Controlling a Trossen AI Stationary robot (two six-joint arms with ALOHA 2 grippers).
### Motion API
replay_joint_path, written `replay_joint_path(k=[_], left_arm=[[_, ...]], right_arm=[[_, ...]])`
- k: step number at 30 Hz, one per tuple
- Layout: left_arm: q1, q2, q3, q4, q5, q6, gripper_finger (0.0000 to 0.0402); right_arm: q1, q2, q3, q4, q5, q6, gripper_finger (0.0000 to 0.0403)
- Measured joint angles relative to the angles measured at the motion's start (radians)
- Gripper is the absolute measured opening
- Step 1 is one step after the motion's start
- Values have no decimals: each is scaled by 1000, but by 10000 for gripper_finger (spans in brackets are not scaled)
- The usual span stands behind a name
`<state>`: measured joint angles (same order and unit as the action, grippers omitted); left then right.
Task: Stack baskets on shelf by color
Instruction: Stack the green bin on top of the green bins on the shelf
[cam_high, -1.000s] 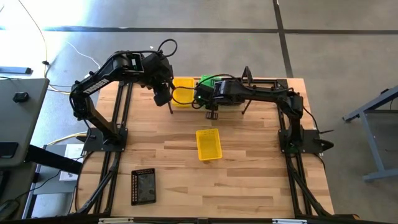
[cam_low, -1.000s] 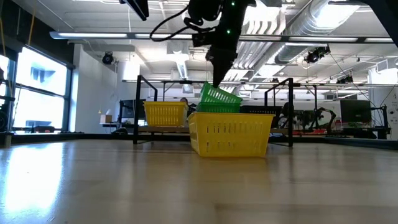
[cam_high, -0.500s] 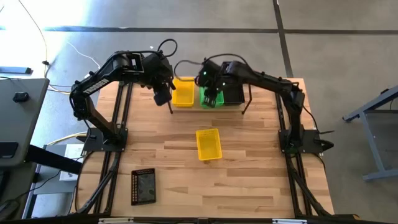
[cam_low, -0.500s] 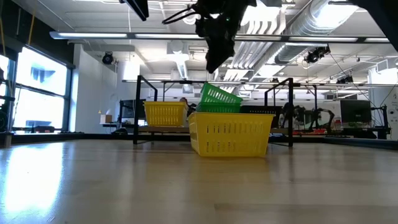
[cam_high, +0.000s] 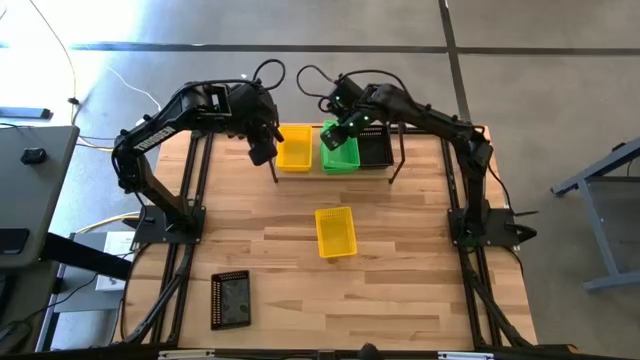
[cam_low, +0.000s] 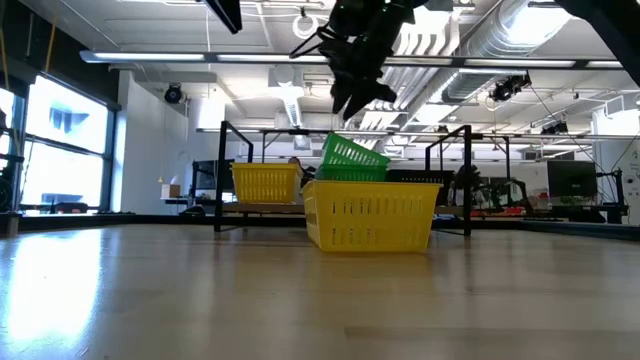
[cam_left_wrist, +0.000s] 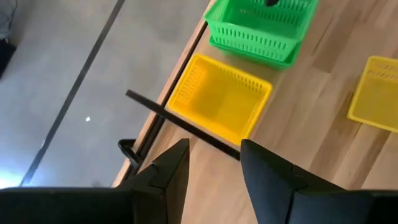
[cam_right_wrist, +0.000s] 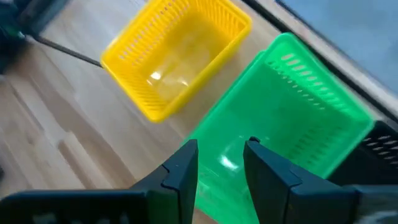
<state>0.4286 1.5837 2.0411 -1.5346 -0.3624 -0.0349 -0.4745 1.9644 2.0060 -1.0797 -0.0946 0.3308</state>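
On the shelf (cam_low: 222, 170) at the table's far edge stand a yellow basket (cam_high: 294, 148), a green stack (cam_high: 340, 152) and a black basket (cam_high: 376, 150). The top green basket (cam_low: 352, 156) sits tilted in the green one below it. Another yellow basket (cam_high: 335, 232) stands mid-table, and a black one (cam_high: 230, 299) at the near left. My right gripper (cam_right_wrist: 221, 165) hovers open and empty above the green stack (cam_right_wrist: 280, 118). My left gripper (cam_left_wrist: 214, 168) hovers open and empty above the shelf's left end, near the yellow basket (cam_left_wrist: 217, 102).
The shelf's thin black upright frames (cam_high: 397, 160) rise at both ends of the board. One crosses the left wrist view (cam_left_wrist: 180, 127) just before my left fingers. The mid-table yellow basket (cam_low: 372, 214) stands in front of the shelf in the low view.
My right gripper has risen from the top green basket and gone from the shelf's near side toward the far edge, ending above the green stack. The top green basket stays tilted in the stack.
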Motion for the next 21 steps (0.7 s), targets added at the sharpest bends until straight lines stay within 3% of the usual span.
replay_joint_path(k=[6, 21], left_arm=[[0, 0, 0, 31, 15, 55, 133], [0, 0, 0, 35, 19, 100, 133]], right_arm=[[20, 0, 0, 59, -7, 130, 115], [75, 22, -105, 129, 112, 350, 115]])
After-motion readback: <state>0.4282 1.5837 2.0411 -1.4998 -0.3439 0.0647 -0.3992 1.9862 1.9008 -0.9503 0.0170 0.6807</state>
